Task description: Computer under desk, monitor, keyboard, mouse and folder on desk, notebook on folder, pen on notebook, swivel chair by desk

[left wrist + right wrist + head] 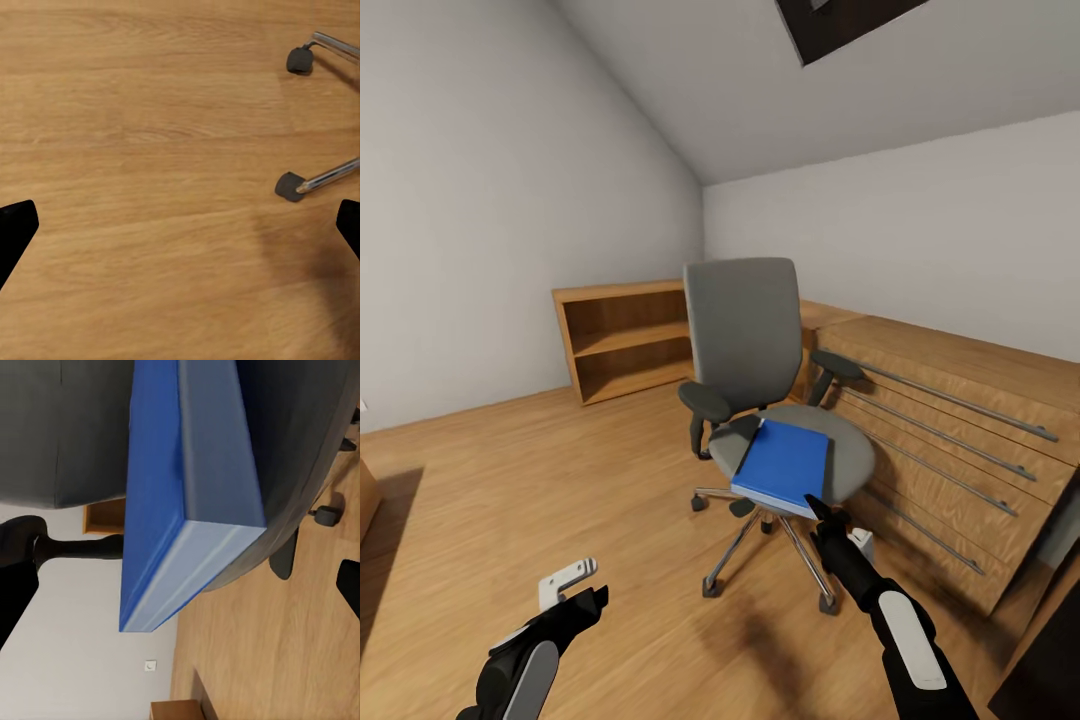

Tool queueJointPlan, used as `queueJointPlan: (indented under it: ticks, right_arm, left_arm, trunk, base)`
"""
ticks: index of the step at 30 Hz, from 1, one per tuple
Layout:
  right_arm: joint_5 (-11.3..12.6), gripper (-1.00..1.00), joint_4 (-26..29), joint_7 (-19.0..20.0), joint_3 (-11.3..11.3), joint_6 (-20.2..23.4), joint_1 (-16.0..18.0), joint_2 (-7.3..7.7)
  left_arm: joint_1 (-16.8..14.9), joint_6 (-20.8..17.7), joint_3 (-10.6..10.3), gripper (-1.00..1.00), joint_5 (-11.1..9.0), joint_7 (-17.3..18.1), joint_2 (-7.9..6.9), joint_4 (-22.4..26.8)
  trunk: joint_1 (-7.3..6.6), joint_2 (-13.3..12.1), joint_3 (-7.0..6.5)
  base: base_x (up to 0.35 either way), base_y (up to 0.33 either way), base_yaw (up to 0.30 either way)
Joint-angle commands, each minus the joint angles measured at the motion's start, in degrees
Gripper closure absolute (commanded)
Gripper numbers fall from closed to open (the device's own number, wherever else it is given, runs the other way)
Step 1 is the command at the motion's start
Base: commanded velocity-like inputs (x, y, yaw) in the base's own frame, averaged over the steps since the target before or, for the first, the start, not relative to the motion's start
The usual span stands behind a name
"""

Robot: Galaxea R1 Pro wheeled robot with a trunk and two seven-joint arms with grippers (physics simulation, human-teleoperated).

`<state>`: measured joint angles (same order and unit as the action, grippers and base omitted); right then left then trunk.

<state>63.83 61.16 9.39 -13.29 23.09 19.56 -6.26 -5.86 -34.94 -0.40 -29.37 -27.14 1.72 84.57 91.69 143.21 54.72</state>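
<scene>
The swivel chair stands mid-room with the blue folder lying flat on its grey seat. My right gripper hovers at the folder's near corner. In the right wrist view the folder looms close, its corner facing the gap between the spread fingertips, and the grey seat lies beneath it. The right gripper is open and holds nothing. My left gripper hangs low over the wooden floor, open and empty. In the left wrist view its fingertips frame bare floor and two chair casters.
Light wooden low shelving stands against the far wall. A wooden drawer unit with metal rails runs along the right, close behind the chair. A dark edge shows at the lower right. Open floor lies to the left.
</scene>
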Motion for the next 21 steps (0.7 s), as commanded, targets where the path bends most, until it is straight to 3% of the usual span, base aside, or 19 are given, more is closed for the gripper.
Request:
queueJointPlan:
  ticks: [1,21]
  right_arm:
    - [0.2,-1.00,0.0,0.1,-0.3,0.5,0.0,-0.07]
    - [0.2,-1.00,0.0,0.1,-0.7,0.2,0.0,0.02]
  left_arm:
    - [0.0,-0.1,0.0,-1.00,-0.6,-0.5,0.01,0.1]
    - [0.0,-0.1,0.0,-1.00,-0.6,-0.5,0.04,0.0]
  trunk:
    - [-0.01,0.0,0.06]
    - [-0.01,0.0,0.06]
  base:
    - [0.000,0.000,0.000]
    - [0.055,-0.006,0.000]
